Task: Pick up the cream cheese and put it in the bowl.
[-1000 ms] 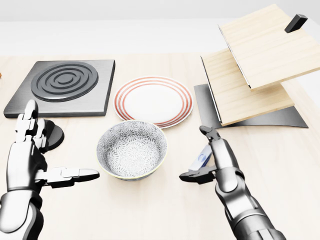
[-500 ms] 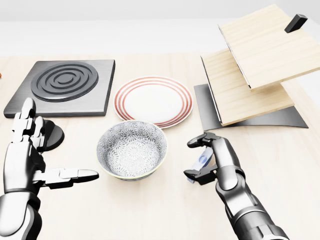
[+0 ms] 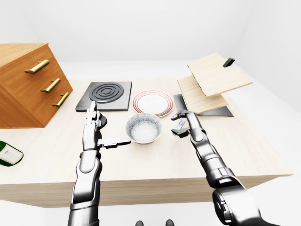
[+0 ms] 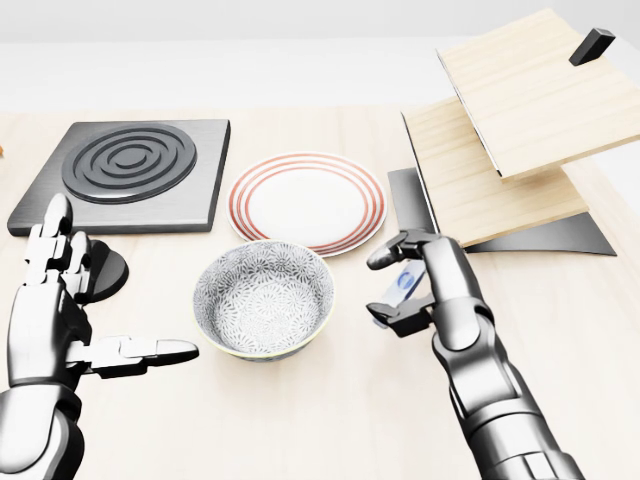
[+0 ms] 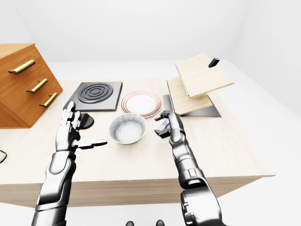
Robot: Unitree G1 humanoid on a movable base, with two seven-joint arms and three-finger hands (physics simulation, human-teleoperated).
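Observation:
The cream cheese (image 4: 403, 287) is a small white and blue pack held in my right hand (image 4: 397, 288), whose fingers close round it a little above the table, just right of the bowl. The bowl (image 4: 264, 299) is grey-patterned with a pale rim and stands upright at the middle of the head view. My left hand (image 4: 105, 330) is open, fingers spread, left of the bowl and apart from it.
A red-ringed plate (image 4: 308, 201) lies above the bowl. A black stove plate (image 4: 125, 173) is at top left, stacked wooden boards (image 4: 500, 150) at top right. A wooden drawer cabinet (image 3: 26, 84) stands at the left of the left-eye view.
My right hand has curled its fingers round the cream cheese and lifted it up and slightly left, toward the bowl. The left hand has barely moved.

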